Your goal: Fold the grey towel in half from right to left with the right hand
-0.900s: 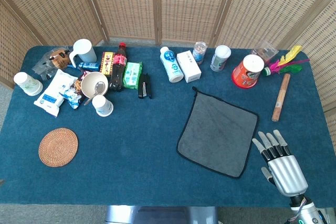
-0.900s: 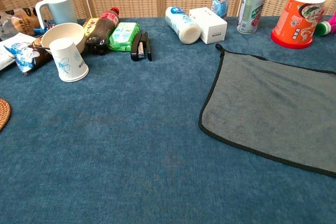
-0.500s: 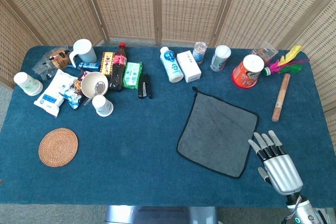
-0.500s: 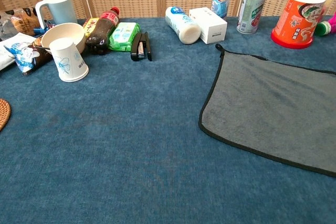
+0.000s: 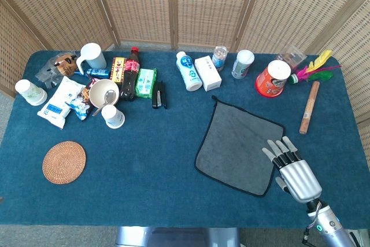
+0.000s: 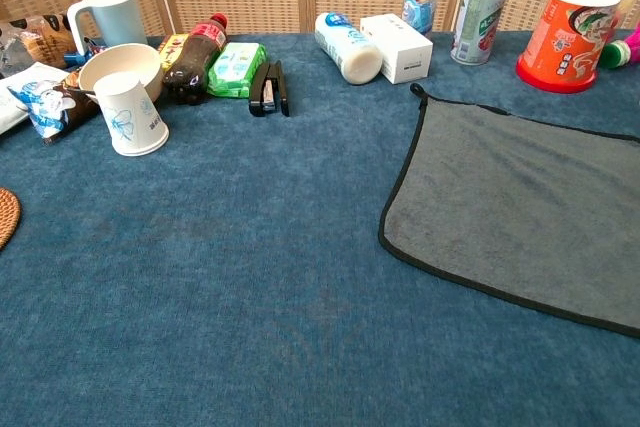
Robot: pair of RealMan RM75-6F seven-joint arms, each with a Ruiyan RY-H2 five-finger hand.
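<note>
I've got the right robot hand [image 5: 293, 170] open w/ fingers spread, holding nothing, fingertips over the near-right edge of the flat grey towel [image 5: 238, 147] on worktop [image 5: 144, 166].

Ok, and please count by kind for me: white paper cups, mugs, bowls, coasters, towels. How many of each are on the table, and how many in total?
White paper cups: 2
Mugs: 1
Bowls: 1
Coasters: 1
Towels: 1
Total: 6

Round woven coaster [image 5: 64, 162] near left; orange cup [image 5: 273, 78], wooden stick [image 5: 309, 107] far right.
</note>
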